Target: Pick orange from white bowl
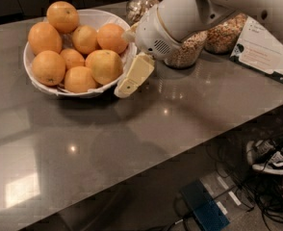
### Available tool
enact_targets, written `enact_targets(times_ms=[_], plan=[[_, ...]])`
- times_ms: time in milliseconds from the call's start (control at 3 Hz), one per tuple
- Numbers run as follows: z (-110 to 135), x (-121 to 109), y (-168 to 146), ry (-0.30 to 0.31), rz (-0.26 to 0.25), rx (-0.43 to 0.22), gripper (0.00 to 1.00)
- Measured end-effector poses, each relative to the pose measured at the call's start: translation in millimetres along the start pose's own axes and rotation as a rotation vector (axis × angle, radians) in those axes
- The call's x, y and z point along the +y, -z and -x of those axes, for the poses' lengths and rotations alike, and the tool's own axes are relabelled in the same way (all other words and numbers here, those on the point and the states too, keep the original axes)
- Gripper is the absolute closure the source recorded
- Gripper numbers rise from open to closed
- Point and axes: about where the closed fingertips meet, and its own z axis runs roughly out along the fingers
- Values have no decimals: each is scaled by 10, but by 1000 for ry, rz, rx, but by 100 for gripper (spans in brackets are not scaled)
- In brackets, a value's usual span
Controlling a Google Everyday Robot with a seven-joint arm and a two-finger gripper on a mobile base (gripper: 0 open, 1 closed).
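Observation:
The white bowl [96, 17] stands at the back left of the grey counter and holds several oranges. The large, paler orange [104, 66] lies at the bowl's front right, against the rim. My gripper [128, 61] is at the bowl's right edge, open and empty. One cream finger [134, 75] hangs just outside the rim, its tip well above the counter. The other finger [130, 34] shows at the rim further back. The pale orange is just left of the near finger.
Two cereal-filled glass jars [186, 54] [224, 32] stand behind my arm, and a third jar [142, 5] behind the bowl. A printed card [264, 52] lies at the right. The counter's front edge runs diagonally; below are cables, shoes [269, 158] and a blue box [205, 208].

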Motion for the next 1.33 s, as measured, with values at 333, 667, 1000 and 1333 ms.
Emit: enact_targets(times_ms=[333,667,1000,1333], plan=[[30,-14,-29,3,-9,6,26],[70,-56,-68,17,-24,10,27],[104,-114,-122,34,-38,14,28],[104,-194,-169,44,-54,22,29]])
